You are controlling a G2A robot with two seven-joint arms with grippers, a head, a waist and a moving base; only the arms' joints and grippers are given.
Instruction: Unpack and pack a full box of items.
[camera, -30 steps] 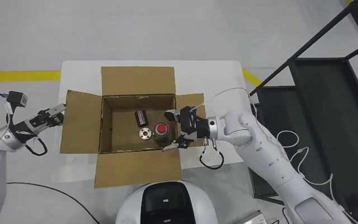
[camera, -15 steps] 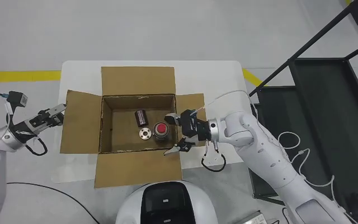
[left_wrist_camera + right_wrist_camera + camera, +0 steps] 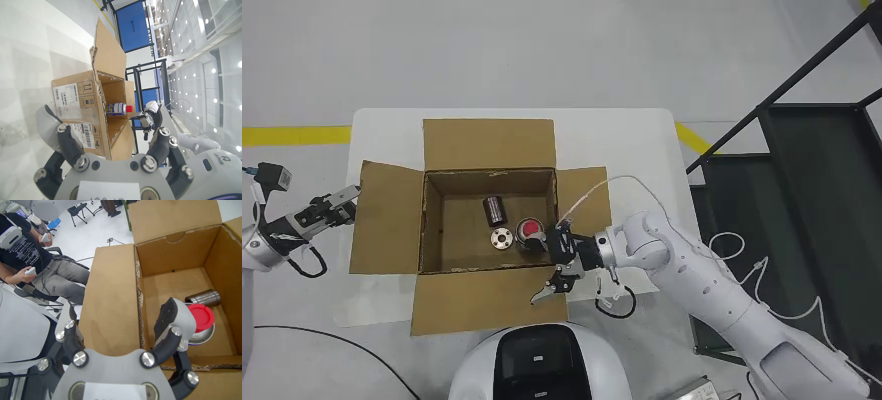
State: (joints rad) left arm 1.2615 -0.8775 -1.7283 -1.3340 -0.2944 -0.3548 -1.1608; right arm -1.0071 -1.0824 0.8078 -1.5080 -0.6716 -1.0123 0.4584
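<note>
Right fingers [image 3: 167,317] spread wide, empty, astride box [image 3: 111,298] wall.

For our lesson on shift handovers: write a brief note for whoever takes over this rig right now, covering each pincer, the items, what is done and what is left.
Left pincer: open, empty, beyond a side flap of the brown cardboard box.
Right pincer: open, astride the box wall nearest the robot, one finger inside beside the upright red-capped spray can.
Also inside: a dark steel cylinder lying down, a small silver metal disc.
Done: flaps open. Left: unpack all three items, then repack.
</note>
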